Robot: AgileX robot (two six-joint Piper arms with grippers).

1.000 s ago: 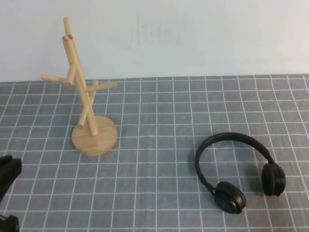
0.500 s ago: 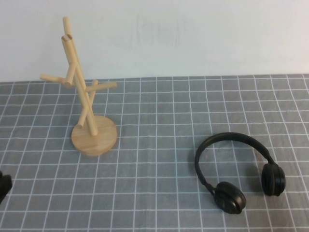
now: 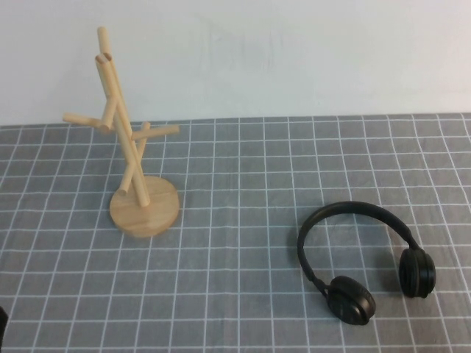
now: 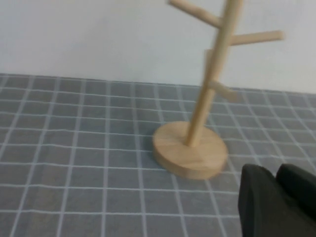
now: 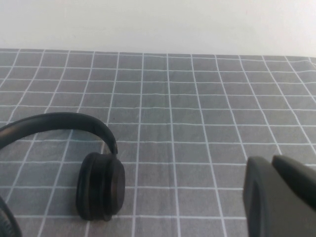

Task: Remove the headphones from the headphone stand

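Note:
The black headphones [image 3: 352, 300] lie flat on the grey grid mat at the right front, off the stand, with nothing holding them. One ear cup and part of the headband show in the right wrist view [image 5: 101, 186]. The wooden headphone stand [image 3: 144, 208] stands upright at the left back with bare pegs, and also shows in the left wrist view [image 4: 190, 150]. My left gripper [image 4: 274, 173] is shut and empty, well above the mat and in front of the stand's base. My right gripper [image 5: 270, 162] is shut and empty, well above the mat beside the headphones, apart from them.
A grey mat with a white grid [image 3: 235, 169] covers the table up to a plain white wall at the back. A sliver of my left arm [image 3: 1, 318] shows at the bottom left edge of the high view.
My left arm has drawn back down and out of the high view's bottom left corner. The headphones and the stand have not moved.

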